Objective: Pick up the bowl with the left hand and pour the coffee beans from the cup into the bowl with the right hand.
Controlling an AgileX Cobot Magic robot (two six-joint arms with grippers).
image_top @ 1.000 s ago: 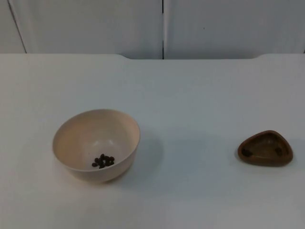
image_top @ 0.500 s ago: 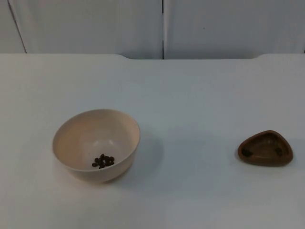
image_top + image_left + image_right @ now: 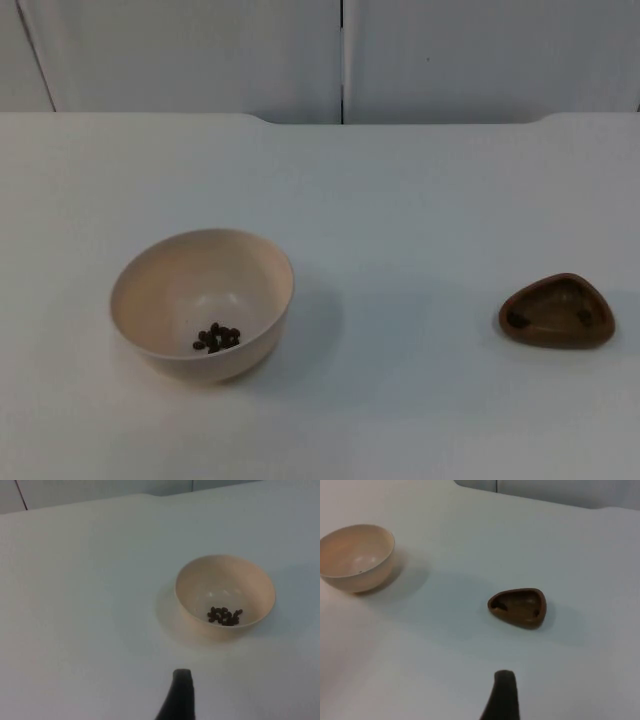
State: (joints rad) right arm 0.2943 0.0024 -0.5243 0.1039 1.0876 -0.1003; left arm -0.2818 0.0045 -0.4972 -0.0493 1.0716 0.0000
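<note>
The white table point(image 3: 420, 200) carries a cream bowl point(image 3: 203, 303) ahead of the left gripper point(image 3: 180, 700), apart from it, coffee beans point(image 3: 217, 338) inside. The brown cup point(image 3: 518, 607) sits ahead of the right gripper point(image 3: 502, 697), untouched. Both grippers are part open.

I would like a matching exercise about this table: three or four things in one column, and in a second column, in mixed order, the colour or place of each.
Things:
1. bowl
2. coffee beans
3. cup
4. partition wall

Descriptions:
A. brown, with a rounded three-sided rim, on the table's right side
B. grey, behind the table's far edge
C. cream, round, on the table's left side
D. dark, in a small heap inside the cream vessel

Pairs: 1-C, 2-D, 3-A, 4-B
</note>
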